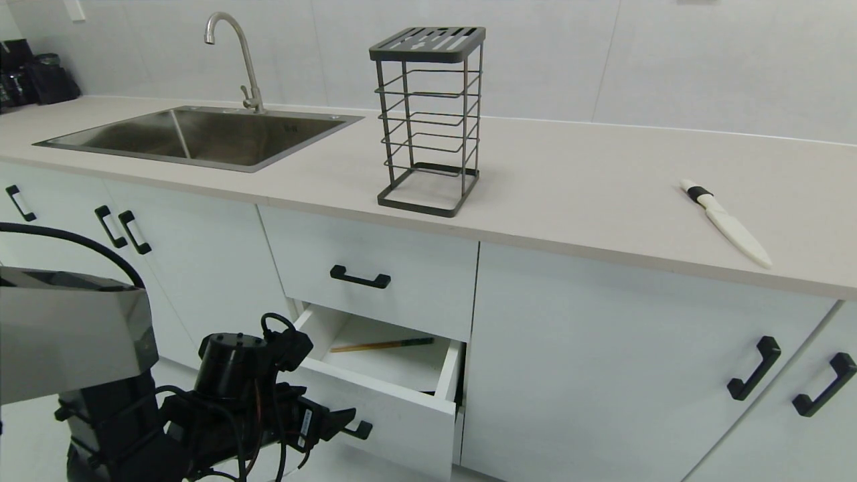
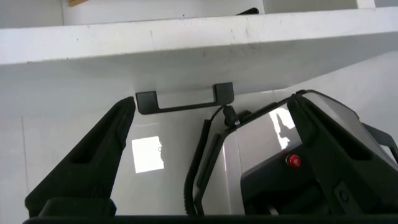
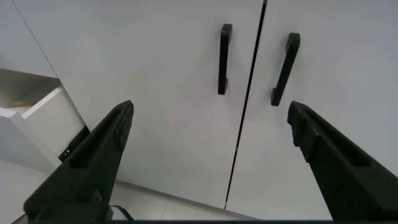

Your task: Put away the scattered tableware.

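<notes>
A white knife (image 1: 726, 222) with a black band lies on the counter at the right. Below the counter a white drawer (image 1: 392, 410) stands pulled out, with a pair of chopsticks (image 1: 381, 345) lying inside. My left gripper (image 1: 340, 420) is low in front of the drawer's black handle (image 1: 362, 429). In the left wrist view this gripper (image 2: 211, 102) is open, and the handle (image 2: 183, 99) sits just ahead between the fingers, untouched. My right gripper (image 3: 210, 109) is open and holds nothing, facing two cabinet doors.
A black wire rack (image 1: 428, 120) stands mid-counter. The sink (image 1: 201, 134) and faucet (image 1: 234, 57) are at the back left. Black handles (image 3: 224, 59) (image 3: 285, 68) sit on the doors before the right gripper, and the open drawer's side (image 3: 37, 118) is beside it.
</notes>
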Controlling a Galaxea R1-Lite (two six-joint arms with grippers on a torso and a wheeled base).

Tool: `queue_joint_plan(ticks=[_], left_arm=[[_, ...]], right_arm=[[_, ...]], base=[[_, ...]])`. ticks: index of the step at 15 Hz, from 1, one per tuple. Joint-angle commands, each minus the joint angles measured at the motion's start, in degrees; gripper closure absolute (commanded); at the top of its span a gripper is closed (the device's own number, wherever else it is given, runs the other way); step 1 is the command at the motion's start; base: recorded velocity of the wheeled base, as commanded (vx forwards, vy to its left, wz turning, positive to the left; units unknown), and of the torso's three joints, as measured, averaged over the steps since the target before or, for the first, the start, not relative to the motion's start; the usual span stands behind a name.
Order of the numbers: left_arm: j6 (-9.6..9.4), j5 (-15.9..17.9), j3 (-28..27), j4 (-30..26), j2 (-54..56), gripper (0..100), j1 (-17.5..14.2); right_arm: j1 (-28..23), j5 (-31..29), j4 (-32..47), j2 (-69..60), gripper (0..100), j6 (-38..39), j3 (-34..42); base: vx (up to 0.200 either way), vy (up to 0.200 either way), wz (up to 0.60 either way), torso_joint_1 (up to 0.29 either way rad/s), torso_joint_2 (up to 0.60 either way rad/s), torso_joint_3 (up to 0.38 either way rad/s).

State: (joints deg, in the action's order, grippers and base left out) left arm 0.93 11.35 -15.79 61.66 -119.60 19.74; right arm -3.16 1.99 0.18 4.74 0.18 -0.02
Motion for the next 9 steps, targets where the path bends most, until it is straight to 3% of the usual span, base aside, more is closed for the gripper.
queue_joint_plan(ticks=[1,9], left_arm=[[0.04,-0.01,-0.91,0.04,-0.46,0,-0.05],[0.13,0.08,-5.92,0.13,-3.44,0,-0.05]], right_arm=[[-0.01,0.03,-0.01,0.09,0,-0.01,0.02],[-0.01,0.03,-0.01,0.09,0,-0.01,-0.06]], base=[[0.0,0.0,0.0,0.0,0.0,0.0],[0.0,0.0,0.0,0.0,0.0,0.0]])
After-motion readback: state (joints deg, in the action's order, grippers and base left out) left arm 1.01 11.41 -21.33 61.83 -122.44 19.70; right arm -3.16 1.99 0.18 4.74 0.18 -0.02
